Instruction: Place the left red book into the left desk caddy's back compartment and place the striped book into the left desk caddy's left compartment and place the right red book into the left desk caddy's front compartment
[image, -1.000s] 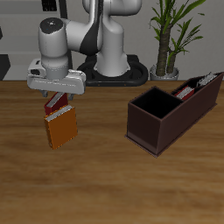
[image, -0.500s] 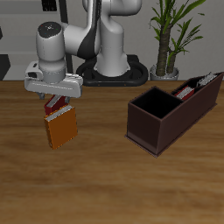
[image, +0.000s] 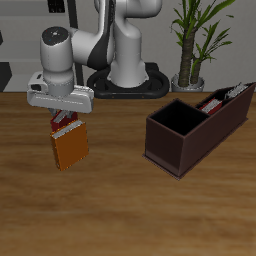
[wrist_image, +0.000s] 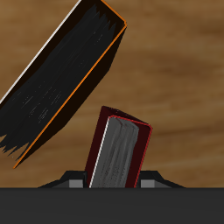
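The right red book (image: 66, 122) stands on edge under my gripper (image: 63, 108), right beside an orange book (image: 70, 146). In the wrist view the right red book (wrist_image: 117, 150) shows its grey page edge, and its near end runs between my fingers, which press close on both covers. The left desk caddy (image: 176, 146) is a long dark maroon box across the table, far from the gripper. Its large square compartment is empty. In its narrow slots at the far end sit the left red book (image: 212, 101) and the striped book (image: 236, 91).
The orange book (wrist_image: 66, 79) stands close to the red book on the side nearer the table's front edge. A potted plant (image: 196, 40) stands behind the caddy, next to the robot base (image: 128, 82).
The gripper has shifted a few pixels down and away from the caddy. The books and the caddy look unmoved.
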